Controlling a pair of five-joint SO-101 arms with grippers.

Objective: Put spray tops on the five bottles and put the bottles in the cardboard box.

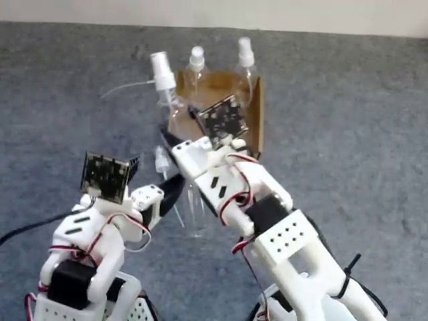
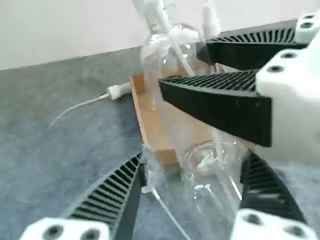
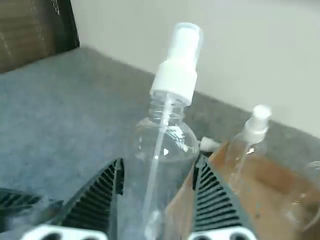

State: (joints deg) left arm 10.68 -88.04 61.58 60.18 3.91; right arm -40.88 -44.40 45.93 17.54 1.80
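A clear bottle with a white spray top (image 3: 172, 75) is up in the air over the left side of the cardboard box (image 1: 255, 114), and my right gripper (image 3: 157, 185) is shut on its body. From above, that bottle (image 1: 163, 80) and the right gripper (image 1: 177, 124) sit at the box's left wall. Two capped bottles (image 1: 196, 61) (image 1: 246, 53) stand at the back of the box. My left gripper (image 2: 192, 185) is open above another clear bottle (image 2: 207, 167) on the carpet in front of the box (image 2: 150, 125). A spray top (image 1: 161, 159) with its tube lies beside this bottle (image 1: 195, 207).
A loose spray top (image 2: 117, 91) lies on the grey carpet left of the box, its thin tube (image 1: 127, 87) trailing left. The right arm's black fingers (image 2: 215, 102) cross close above the left gripper. Open carpet lies right of the box.
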